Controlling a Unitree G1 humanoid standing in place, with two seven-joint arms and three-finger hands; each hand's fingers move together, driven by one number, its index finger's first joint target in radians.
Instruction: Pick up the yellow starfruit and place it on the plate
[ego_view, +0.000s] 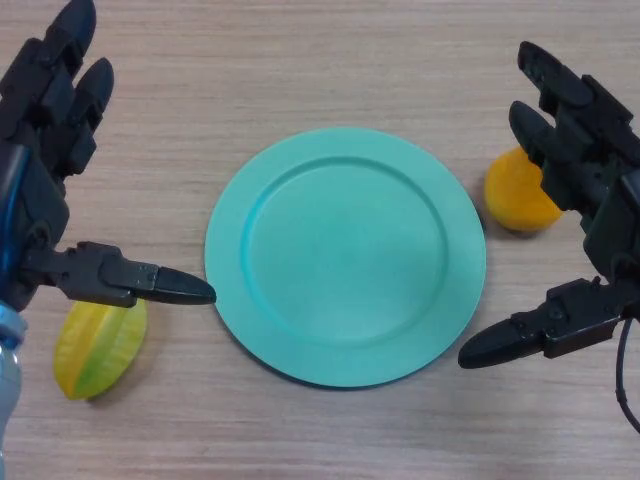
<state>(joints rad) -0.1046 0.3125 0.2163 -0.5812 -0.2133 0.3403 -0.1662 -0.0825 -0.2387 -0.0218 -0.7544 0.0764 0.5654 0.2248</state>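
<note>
A yellow-green starfruit (98, 350) lies on the wooden table at the lower left, left of the teal plate (345, 255) in the middle. My left hand (45, 150) hovers above the starfruit with its fingers straight and its thumb (140, 280) stretched out over the fruit's top edge toward the plate rim; it holds nothing. My right hand (585, 170) is open at the right side, its thumb (530, 335) pointing at the plate's lower right rim. The plate has nothing on it.
An orange fruit (518, 192) lies on the table just right of the plate, partly behind my right hand's fingers. The wooden table (300, 60) fills the whole view.
</note>
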